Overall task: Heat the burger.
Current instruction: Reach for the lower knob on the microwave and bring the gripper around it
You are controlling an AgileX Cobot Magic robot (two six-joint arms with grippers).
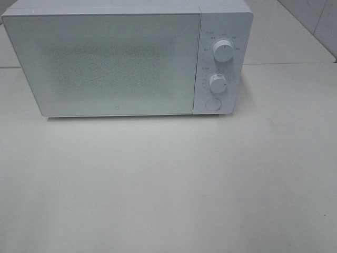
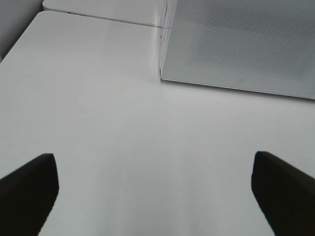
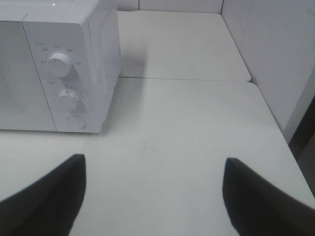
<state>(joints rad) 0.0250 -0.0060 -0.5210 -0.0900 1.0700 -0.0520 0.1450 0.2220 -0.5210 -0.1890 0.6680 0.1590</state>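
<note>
The burger does not show in any view, and whether it sits behind the microwave's shut door cannot be told, since the dotted, frosted panel hides the inside. The microwave (image 1: pixel 105 63) is a white box standing at the far side of the pale worktop (image 1: pixel 168 184), its wide door (image 1: pixel 105 58) flush and closed. On the control strip to the right of the door, an upper dial (image 1: pixel 223 51) sits above a lower dial (image 1: pixel 217 83), and a round button (image 1: pixel 212 104) lies beneath both, close to the microwave's bottom edge. The worktop in front of the microwave is plain and matte, and a thin seam runs across it level with the microwave's rear half. The left gripper (image 2: pixel 152 158) hangs over the worktop in front of the microwave's left front corner, its dark fingers (image 2: pixel 29 191) spread wide with only bare worktop between them. The right gripper (image 3: pixel 153 160) hovers over the worktop in front of and to the right of the microwave's control strip, its fingers (image 3: pixel 49 196) likewise wide apart and holding nothing. Neither gripper touches the microwave. A light tiled wall (image 3: pixel 275 59) rises at the edge of the worktop to the right of the microwave.
</note>
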